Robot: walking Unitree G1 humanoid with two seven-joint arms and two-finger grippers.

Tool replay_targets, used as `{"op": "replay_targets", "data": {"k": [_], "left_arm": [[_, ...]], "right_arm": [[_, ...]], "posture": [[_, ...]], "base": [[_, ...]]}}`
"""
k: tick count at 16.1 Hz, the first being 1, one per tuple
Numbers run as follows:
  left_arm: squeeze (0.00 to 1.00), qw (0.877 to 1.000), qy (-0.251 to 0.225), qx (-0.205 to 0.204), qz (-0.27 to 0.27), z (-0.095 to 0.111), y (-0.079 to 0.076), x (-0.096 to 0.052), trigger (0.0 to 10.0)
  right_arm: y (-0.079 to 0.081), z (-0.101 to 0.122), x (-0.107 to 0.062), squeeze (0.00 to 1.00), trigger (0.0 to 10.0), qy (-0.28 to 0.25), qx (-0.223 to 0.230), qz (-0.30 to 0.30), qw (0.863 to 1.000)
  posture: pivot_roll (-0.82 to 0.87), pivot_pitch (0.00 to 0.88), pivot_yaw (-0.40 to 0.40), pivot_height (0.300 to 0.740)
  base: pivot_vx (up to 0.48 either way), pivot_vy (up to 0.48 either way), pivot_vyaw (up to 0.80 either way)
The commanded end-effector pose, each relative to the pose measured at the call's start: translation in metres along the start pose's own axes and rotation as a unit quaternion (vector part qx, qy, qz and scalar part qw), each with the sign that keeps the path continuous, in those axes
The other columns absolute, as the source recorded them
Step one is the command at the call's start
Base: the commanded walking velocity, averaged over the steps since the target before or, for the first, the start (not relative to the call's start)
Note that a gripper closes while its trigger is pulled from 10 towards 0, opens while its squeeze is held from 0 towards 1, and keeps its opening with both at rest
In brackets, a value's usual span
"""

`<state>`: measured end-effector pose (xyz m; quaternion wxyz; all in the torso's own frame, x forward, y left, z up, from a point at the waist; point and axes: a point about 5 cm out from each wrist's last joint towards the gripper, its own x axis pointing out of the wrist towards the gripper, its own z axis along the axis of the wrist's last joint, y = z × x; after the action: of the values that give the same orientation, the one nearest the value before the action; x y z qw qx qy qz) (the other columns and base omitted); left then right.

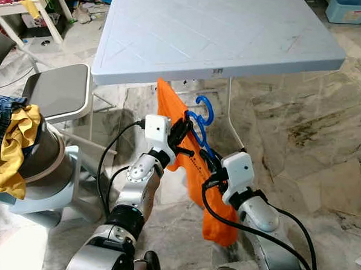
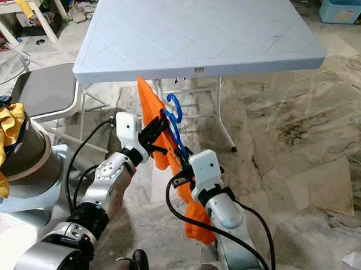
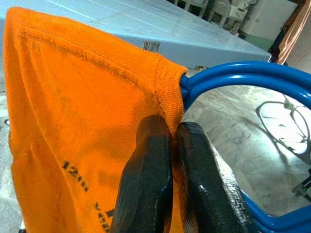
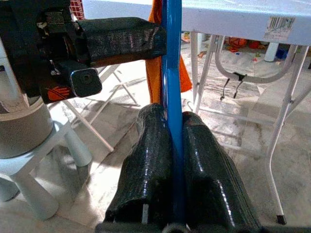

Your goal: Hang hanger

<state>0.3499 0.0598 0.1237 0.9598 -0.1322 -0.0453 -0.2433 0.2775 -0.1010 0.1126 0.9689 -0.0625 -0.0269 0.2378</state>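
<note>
Head views: we see the hanger, blue, carrying an orange shirt, held in the air just below the near edge of the table. Our left gripper and right gripper both meet it. A grey chair stands to the left.

Left wrist view: our fingers pinch the shirt's collar at the hanger.

Right wrist view: our fingers clamp the hanger's blue bar.

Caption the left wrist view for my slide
Left gripper pinching the orange shirt at its blue hanger.
</note>
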Motion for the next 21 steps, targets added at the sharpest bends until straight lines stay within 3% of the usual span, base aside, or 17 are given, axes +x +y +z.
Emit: {"op": "replay_targets", "data": {"k": [1,7,9,13,17,21], "left_arm": [[0.0,1.0,-0.006,-0.007,0.027,0.002,0.011,-0.004,0.0],[0.0,1.0,-0.011,-0.019,0.013,0.003,0.004,-0.002,0.0],[0.0,1.0,-0.023,-0.017,0.012,0.009,0.003,0.002,0.0],[0.0,0.999,-0.029,-0.006,0.012,0.013,0.006,0.002,0.0],[0.0,0.998,-0.029,0.02,0.057,0.019,0.025,-0.002,0.0],[0.0,0.993,-0.032,0.045,0.101,0.028,0.043,-0.002,0.0]], "right_arm": [[-0.006,0.012,0.001,0.0,10.0,-0.035,-0.003,-0.024,0.999],[-0.008,0.021,0.009,0.0,10.0,-0.057,-0.029,-0.052,0.997],[-0.008,0.027,0.012,0.0,10.0,-0.071,-0.057,-0.056,0.994],[-0.009,0.023,0.011,0.0,10.0,-0.064,-0.051,-0.051,0.995],[-0.014,0.008,-0.005,0.0,10.0,-0.024,-0.071,-0.019,0.997],[-0.044,-0.011,-0.041,0.0,10.0,0.032,-0.114,0.0,0.993]], "posture": [[-0.3,0.208,0.122,0.74],[-0.3,0.212,0.119,0.74],[-0.3,0.213,0.118,0.74],[-0.29,0.213,0.116,0.74],[-0.29,0.216,0.114,0.74],[-0.3,0.22,0.117,0.74]], "base": [[0.0,0.0,0.0],[0.0,0.0,0.0],[0.0,0.0,0.0],[0.0,0.0,0.0],[0.0,0.0,0.0],[0.0,0.0,0.0]]}}
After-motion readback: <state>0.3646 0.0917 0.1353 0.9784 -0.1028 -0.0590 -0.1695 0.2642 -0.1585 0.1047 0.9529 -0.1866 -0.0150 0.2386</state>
